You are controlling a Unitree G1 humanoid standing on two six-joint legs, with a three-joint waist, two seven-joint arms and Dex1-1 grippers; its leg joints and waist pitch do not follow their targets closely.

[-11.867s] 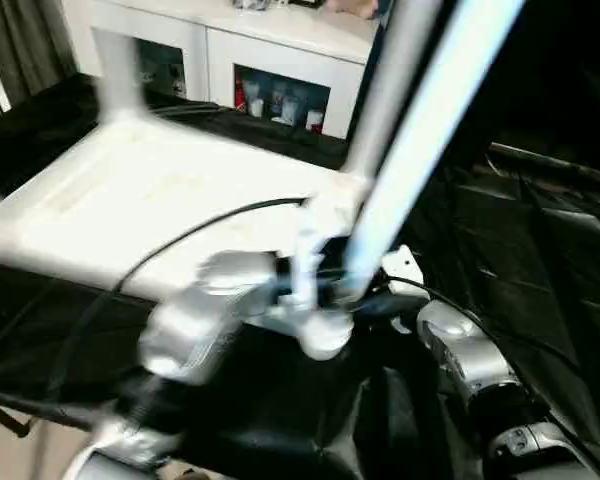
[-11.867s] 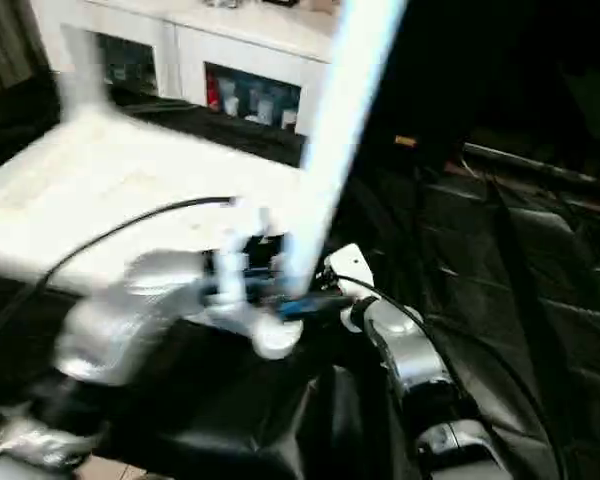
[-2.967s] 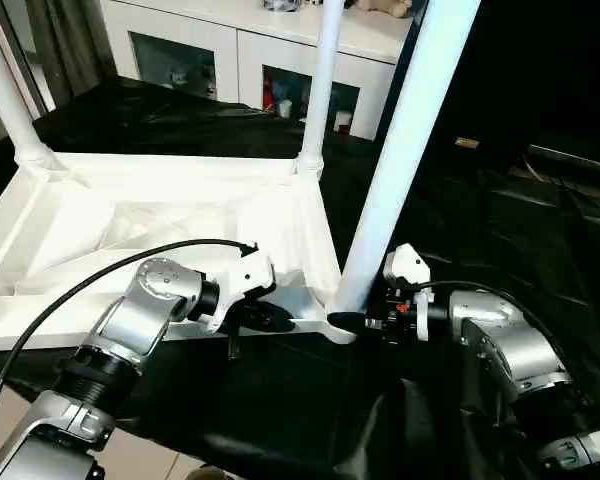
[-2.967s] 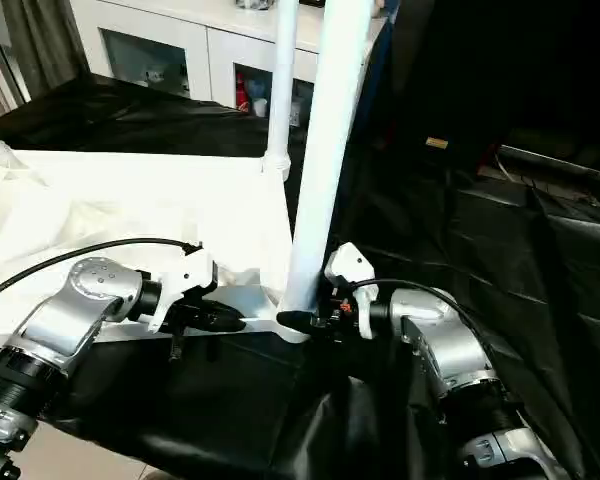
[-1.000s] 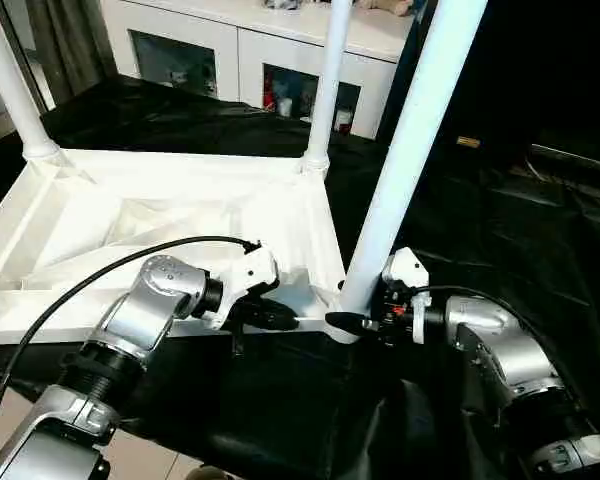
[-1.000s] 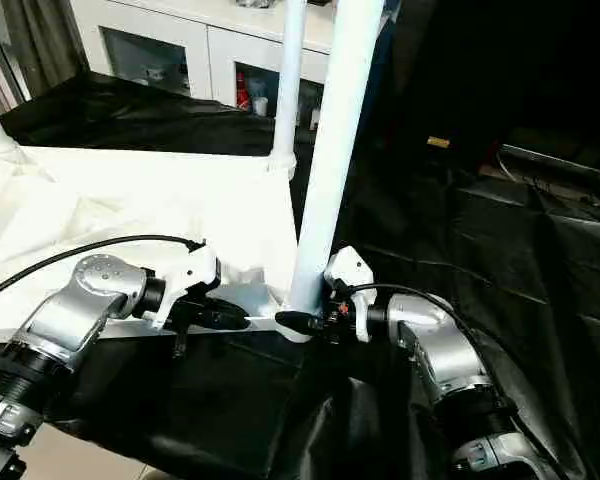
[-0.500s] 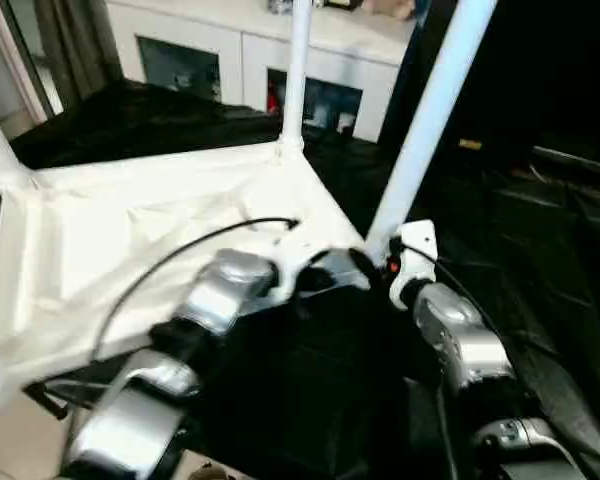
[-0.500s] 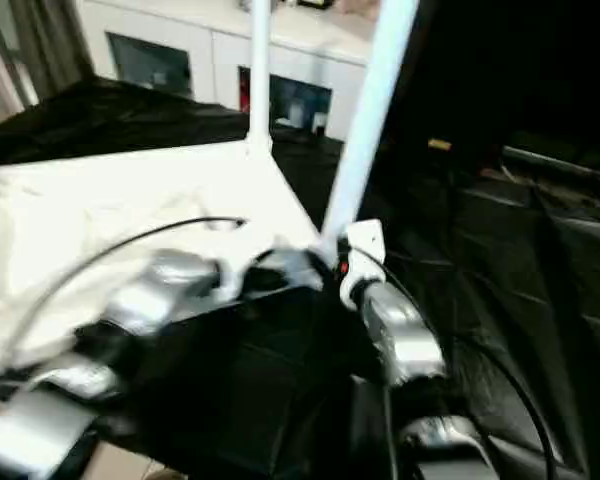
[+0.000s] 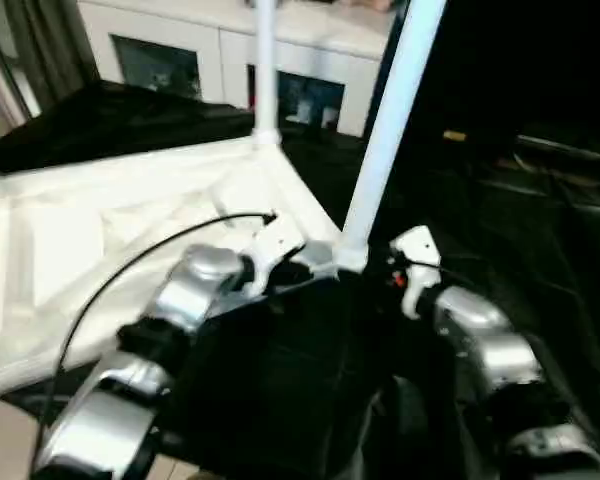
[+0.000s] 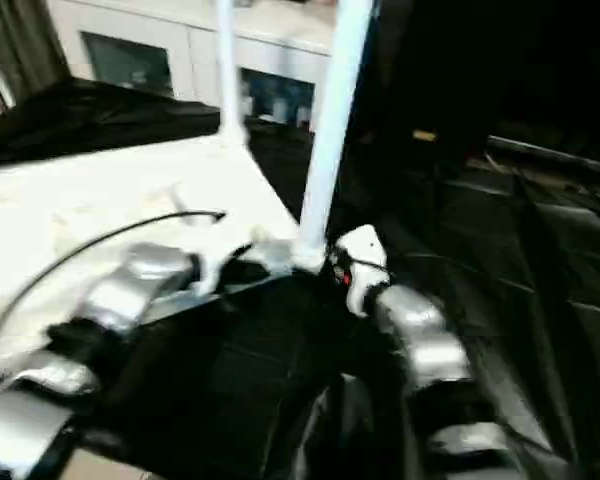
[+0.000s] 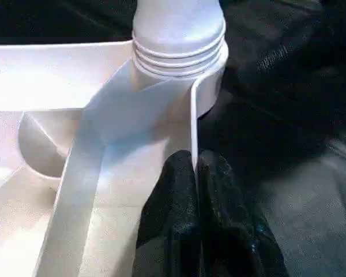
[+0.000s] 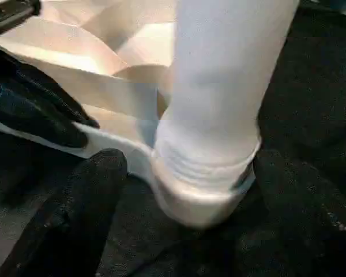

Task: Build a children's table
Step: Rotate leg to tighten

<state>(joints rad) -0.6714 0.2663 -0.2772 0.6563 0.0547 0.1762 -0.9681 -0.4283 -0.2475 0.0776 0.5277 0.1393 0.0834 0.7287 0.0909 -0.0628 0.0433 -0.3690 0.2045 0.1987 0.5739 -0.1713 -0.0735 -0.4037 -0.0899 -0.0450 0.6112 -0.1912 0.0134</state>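
Motion-blurred head views, dim dark surroundings, bright glare on white plastic.

Silver, ribbed forearms [image 9: 195,285] end in white wrist housings, a black cable [image 9: 130,270] looping over what looks like the left one.

The white plastic children's table [image 9: 130,215] lay upside down on the black sheet-covered surface [image 9: 540,200], its ribbed underside up, with one long tapered tubular leg [image 9: 390,120] standing in the near corner socket [image 11: 179,63] and another leg [image 9: 264,70] upright at the far corner. Behind it stood the white cabinet with glass doors [image 9: 200,55]. The left gripper [image 11: 197,190] pinched the rim beside the near socket, while the right gripper [image 12: 184,190] sat at that socket with a finger on either side of it.
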